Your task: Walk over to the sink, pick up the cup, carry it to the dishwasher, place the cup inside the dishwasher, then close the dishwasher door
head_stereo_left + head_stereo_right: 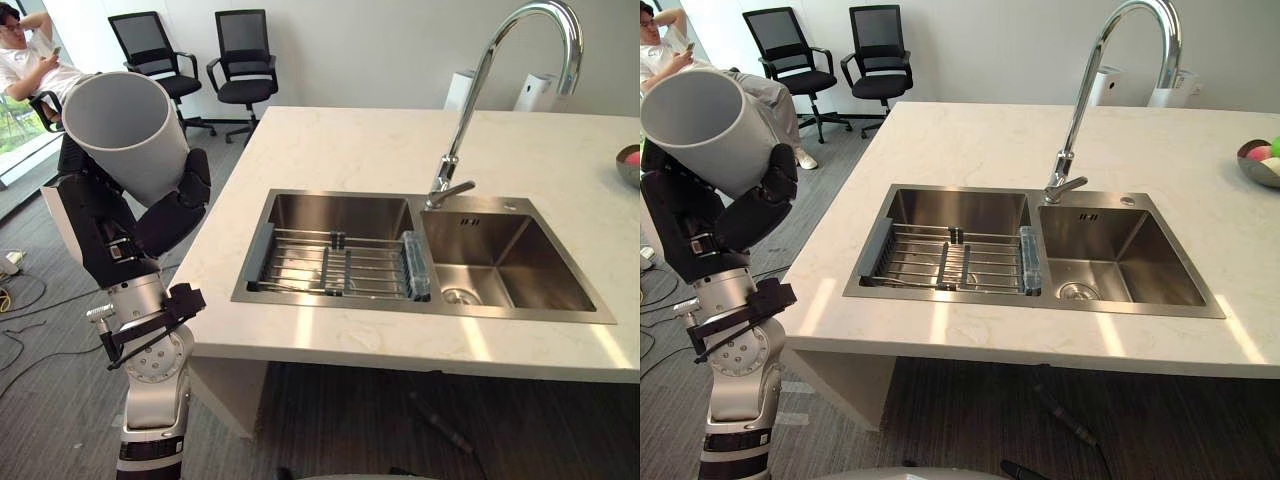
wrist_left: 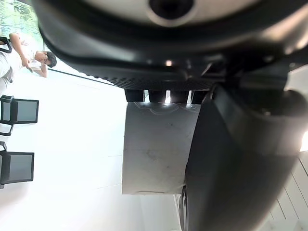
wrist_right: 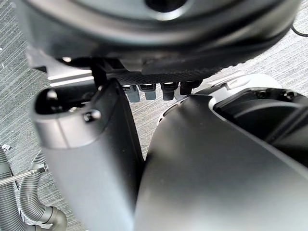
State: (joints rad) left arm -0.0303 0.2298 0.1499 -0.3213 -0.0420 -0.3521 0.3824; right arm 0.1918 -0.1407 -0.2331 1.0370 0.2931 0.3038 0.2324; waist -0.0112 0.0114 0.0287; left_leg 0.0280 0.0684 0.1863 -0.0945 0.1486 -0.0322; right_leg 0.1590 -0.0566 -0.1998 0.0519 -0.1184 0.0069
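My left hand (image 1: 175, 215) holds a large pale grey cup (image 1: 125, 130) up in the air, left of the counter's corner. The cup is tilted, with its open mouth facing up and toward me. In the left wrist view the dark thumb (image 2: 231, 159) and fingers are curled round the cup's wall (image 2: 156, 144). The steel double sink (image 1: 420, 305) lies to the right of the cup, set into the white counter (image 1: 350, 140). My right hand (image 3: 86, 159) hangs low over grey carpet and holds nothing, its fingers relaxed.
A wire rack (image 1: 335, 262) lies in the sink's left basin, under a tall chrome faucet (image 1: 480, 90). A fruit bowl (image 1: 1262, 160) sits at the counter's right edge. Two black office chairs (image 1: 245, 60) and a seated person (image 1: 30, 60) are beyond the counter's left end.
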